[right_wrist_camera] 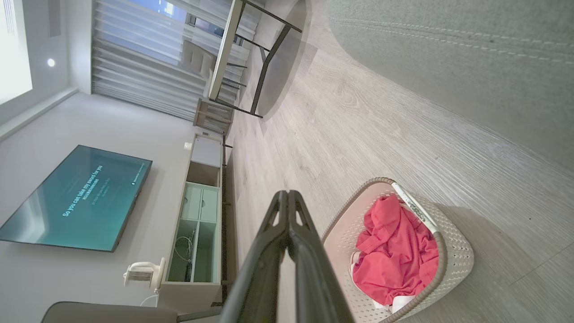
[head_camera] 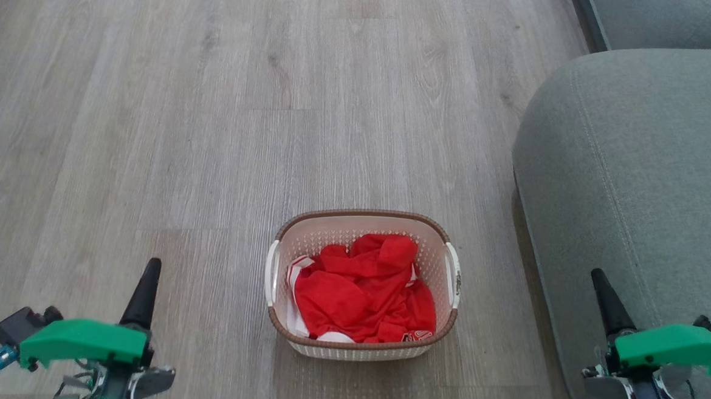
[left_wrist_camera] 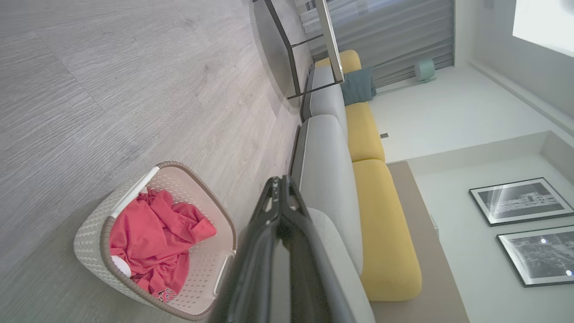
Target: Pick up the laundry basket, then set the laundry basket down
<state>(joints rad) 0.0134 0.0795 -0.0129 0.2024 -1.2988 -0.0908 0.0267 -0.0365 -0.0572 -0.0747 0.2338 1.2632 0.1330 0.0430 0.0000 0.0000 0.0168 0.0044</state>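
The red clothing (head_camera: pixel 363 291) hides the inner bottom of the laundry basket (head_camera: pixel 363 219), the white print (head_camera: pixel 420 335) on the clothing's near fold is too small to read, the grey sofa (head_camera: pixel 636 178) is cut off by the head view's right edge, and the left pincer (head_camera: pixel 153 266) and right pincer (head_camera: pixel 598 275) lose their wrists below its bottom edge.
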